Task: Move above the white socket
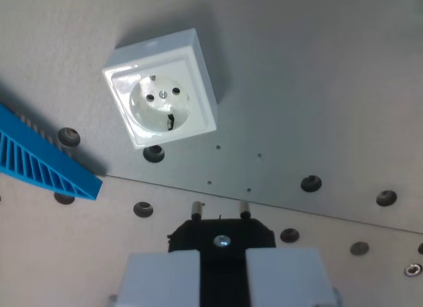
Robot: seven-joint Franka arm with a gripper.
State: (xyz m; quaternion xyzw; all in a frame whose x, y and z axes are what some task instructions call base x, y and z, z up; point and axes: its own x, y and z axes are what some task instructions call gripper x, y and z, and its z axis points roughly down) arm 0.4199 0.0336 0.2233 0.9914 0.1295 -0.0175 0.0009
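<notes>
Clamped between my two pale grey fingers is a black plastic plug with a silver screw in its middle and two metal pins pointing up the picture; my gripper is closed on its body at the bottom edge of the wrist view.

I use the white square plastic socket as my landmark. It sits up and toward the wrist view's left of the plug, well apart from the pins, mounted on the flat grey metal plate and turned a little askew. Its round recessed face shows two dark pin holes, a small screw between them and a dark mark near the lower rim.

Just below the socket's lower edge a dark round hole sits almost touching the housing. Another dark hole lies toward the wrist view's left of the socket. Below and left of the socket, a bright blue ribbed plastic piece slants across, its pointed end near the plate's seam. It lies beside the socket and does not touch it.

A seam in the plate runs below the socket, between it and the plug's pins. More dark holes dot the plate lower right of the socket. Between the pins and the socket I see bare plate only.
</notes>
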